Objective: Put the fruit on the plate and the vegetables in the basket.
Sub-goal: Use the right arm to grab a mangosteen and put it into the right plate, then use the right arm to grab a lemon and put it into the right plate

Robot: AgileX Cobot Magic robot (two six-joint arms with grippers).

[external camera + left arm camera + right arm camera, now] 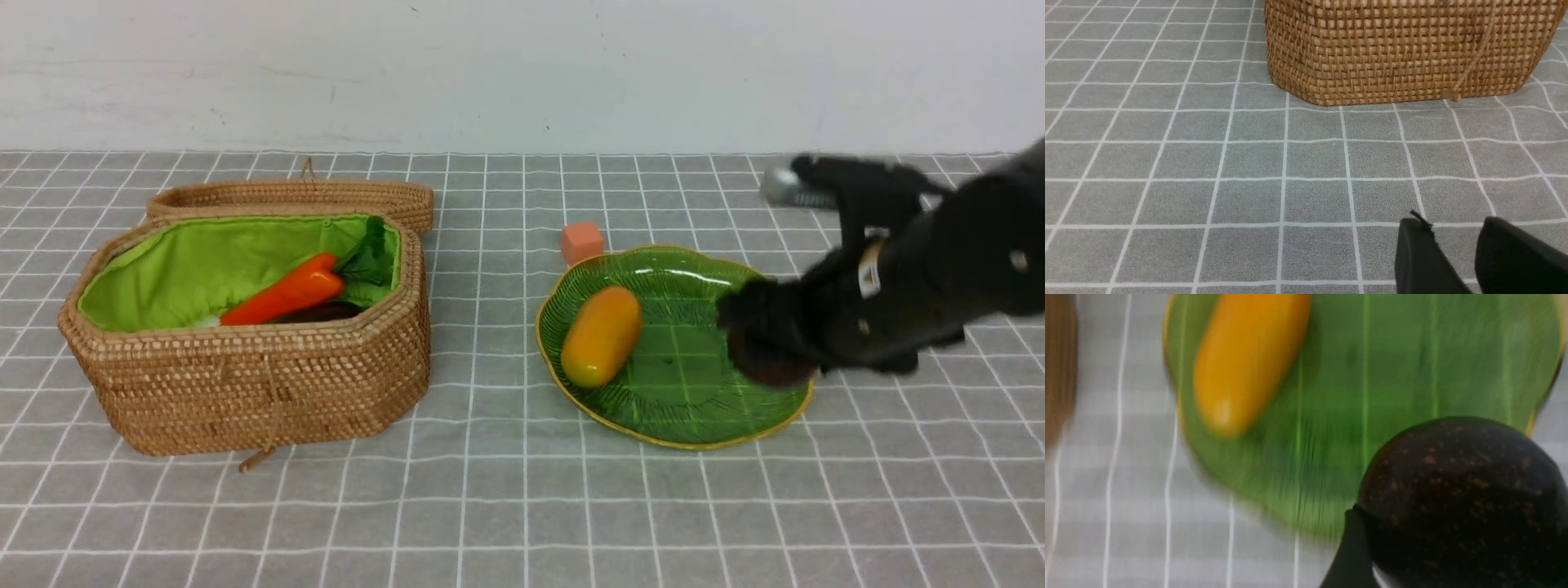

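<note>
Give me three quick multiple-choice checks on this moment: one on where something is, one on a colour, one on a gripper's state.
1. Where does the mango lie?
A. in the basket
B. on the plate
C. on the cloth beside the cube

2. What colour is the basket lining?
A. bright green
B. white
C. red

3. What is the right gripper doing?
A. open and empty
B. shut on the carrot
C. shut on the dark ball

Answers:
1 B: the mango rests on the plate.
2 A: green cloth shows around the carrot.
3 C: the right wrist view shows the dark ball between the jaws, over the plate.
</note>
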